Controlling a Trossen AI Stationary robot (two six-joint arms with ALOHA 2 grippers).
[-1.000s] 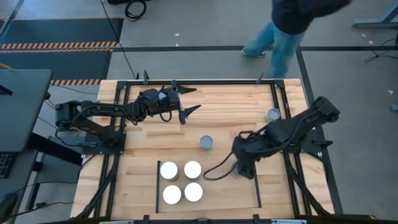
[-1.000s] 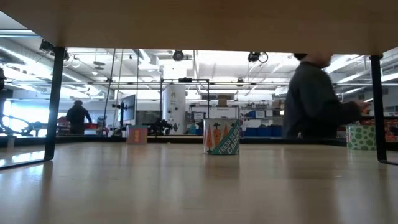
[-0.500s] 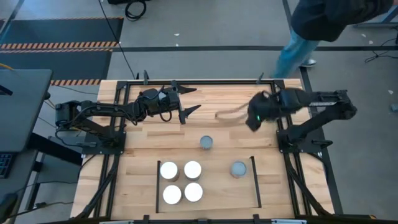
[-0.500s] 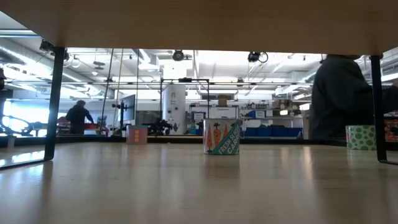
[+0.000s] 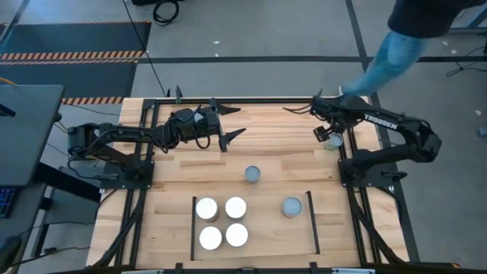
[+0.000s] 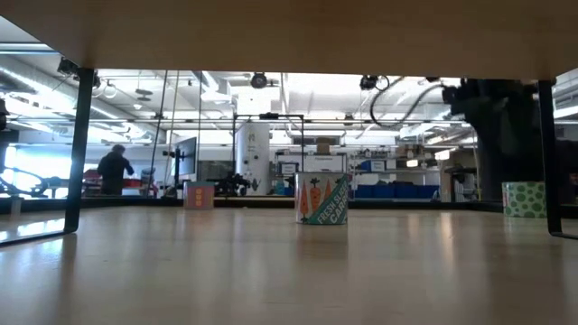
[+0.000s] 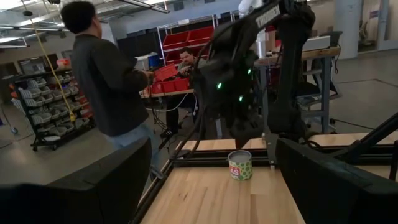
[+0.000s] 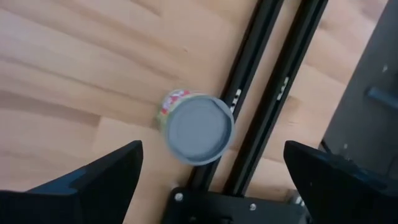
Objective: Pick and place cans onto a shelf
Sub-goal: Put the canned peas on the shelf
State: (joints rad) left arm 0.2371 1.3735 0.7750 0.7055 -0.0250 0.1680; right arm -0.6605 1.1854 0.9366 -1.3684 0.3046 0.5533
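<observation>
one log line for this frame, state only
right gripper: open, above green can by table's right rail | left gripper: open, idle, far-left | shelf: five cans | carrot can: off shelf

Matt grey-metal-topped can (image 8: 198, 127) on smooth pale-wood tabletop (image 8: 74, 81).

The high view looks straight down on the whole worktop (image 5: 190, 171). The low view looks level across it into the room. The left wrist view faces across toward the right arm; the right wrist view looks steeply down, close. Both wrist views share the green can (image 7: 240, 165) (image 8: 198, 127).
</observation>
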